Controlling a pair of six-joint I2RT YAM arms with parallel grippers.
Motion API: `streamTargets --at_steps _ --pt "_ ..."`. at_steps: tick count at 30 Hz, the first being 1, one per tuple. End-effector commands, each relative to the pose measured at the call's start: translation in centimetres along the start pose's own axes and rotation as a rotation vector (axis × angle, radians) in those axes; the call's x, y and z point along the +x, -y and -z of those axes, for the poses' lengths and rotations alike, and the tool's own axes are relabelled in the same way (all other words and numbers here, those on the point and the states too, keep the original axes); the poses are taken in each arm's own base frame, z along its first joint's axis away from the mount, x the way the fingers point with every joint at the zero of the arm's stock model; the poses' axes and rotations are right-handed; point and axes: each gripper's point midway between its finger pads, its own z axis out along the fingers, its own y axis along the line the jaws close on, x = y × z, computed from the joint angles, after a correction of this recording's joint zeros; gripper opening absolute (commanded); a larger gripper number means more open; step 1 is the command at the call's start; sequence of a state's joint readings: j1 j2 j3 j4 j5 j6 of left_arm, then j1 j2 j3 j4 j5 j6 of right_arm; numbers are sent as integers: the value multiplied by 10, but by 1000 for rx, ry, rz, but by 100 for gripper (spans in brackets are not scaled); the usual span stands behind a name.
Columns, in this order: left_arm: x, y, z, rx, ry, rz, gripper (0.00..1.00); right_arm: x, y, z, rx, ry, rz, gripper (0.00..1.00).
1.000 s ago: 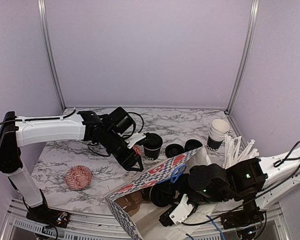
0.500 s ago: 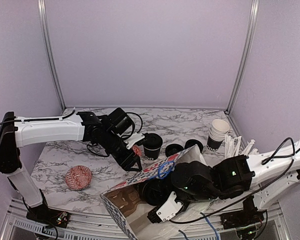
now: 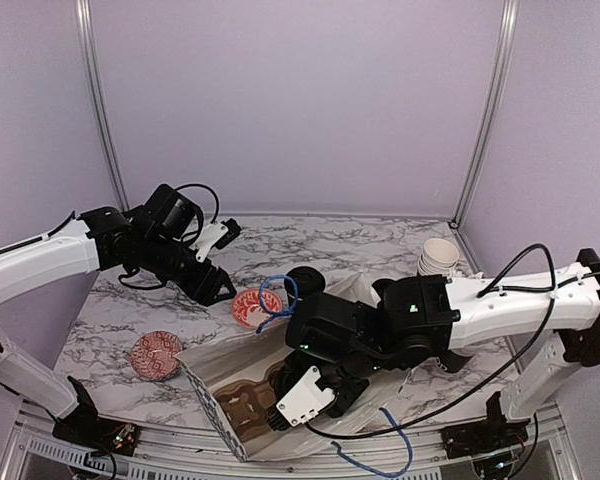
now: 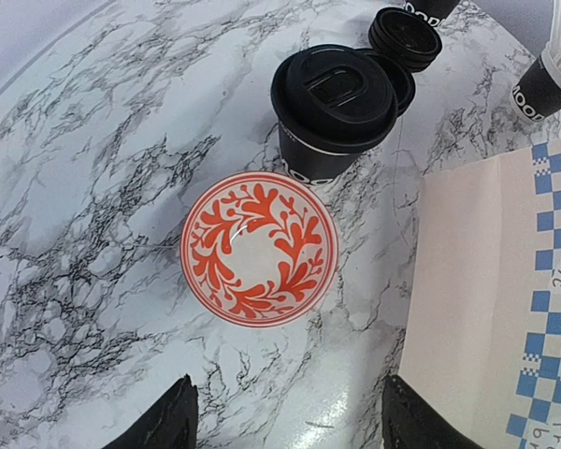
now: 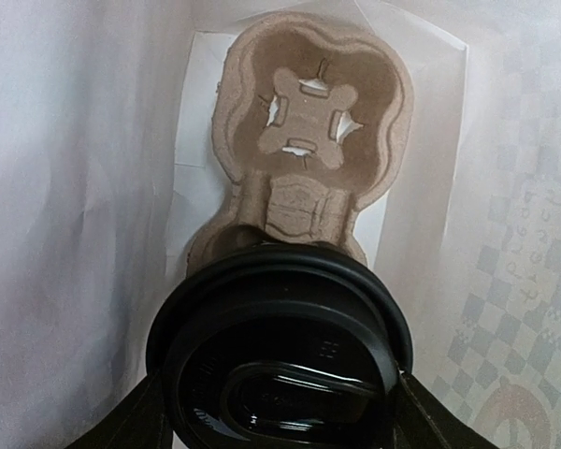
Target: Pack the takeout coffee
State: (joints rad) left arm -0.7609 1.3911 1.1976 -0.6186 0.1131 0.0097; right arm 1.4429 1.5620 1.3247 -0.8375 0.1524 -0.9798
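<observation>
Black plastic tops the cup point(image 5: 280, 365) that the right gripper point(image 5: 279, 413) holds, its fingers point(image 5: 136, 426) pressed against the sides. We see this cup inside the bag point(image 5: 65, 187), over the near end of the cardboard carrier point(image 5: 310, 112) lying at the bottom. We cannot tell whether it touches the carrier. The carrier's far pocket is bare.

Over the table point(image 4: 75, 187) the left gripper point(image 4: 290, 421) hovers with jaws wide and nothing between them. Below it sits a red bowl point(image 4: 259, 248), upright. Just beside that bowl stands the other cup point(image 4: 334, 103), lid on, with a small pile of lids point(image 4: 407, 33) right behind it. From above, we also see a second bowl point(image 3: 157, 355) near the table's left front, well apart from the first, and a stack of open cups point(image 3: 440, 255) at the far right.
</observation>
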Motion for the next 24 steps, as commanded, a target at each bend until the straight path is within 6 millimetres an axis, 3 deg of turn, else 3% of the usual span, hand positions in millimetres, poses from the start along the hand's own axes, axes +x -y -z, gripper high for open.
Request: streamTargets --at_steps 1,5,10,17,24 --pt "15 -11 3 -42 -32 -6 68 6 -17 7 -193 -7 -91 44" --pt "16 -12 3 -44 -34 1 68 17 -14 1 -340 -2 -211 43" --pt "13 -15 3 -56 -28 1 68 43 -9 -21 -450 -34 -341 42" --pt "4 -21 17 -83 3 5 69 58 -5 -37 -421 -27 -385 42" --pt "-6 -14 29 -55 39 23 69 71 -23 -57 -399 -65 -412 41"
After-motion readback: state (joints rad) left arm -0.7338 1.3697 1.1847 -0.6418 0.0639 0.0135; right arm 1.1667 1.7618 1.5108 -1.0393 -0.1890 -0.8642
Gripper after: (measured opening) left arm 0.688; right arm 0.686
